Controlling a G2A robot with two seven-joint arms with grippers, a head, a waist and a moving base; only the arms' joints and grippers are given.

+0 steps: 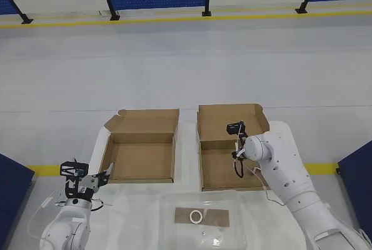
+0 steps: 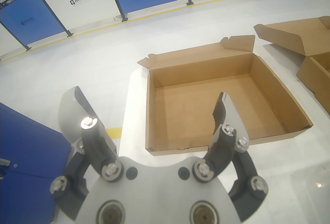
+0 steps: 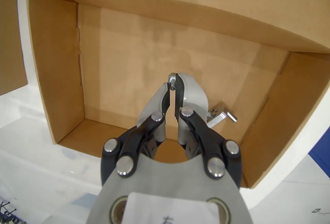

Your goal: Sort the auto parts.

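Right gripper holds a bolt over the right box.
Its fingers are clamped on the small bolt above the box floor, where a metal bracket lies nearby. The left gripper, fingers wide apart, hovers at the bench edge just before the left box.

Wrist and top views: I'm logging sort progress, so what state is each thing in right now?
left box: lid open, nothing inside.
right box: lid open, holds one part.
metal bracket: lying on the right box's floor.
left gripper: open, empty.
right gripper: shut on small bolt, over the right box.
white ring: lying flat on the cardboard piece, unsorted.
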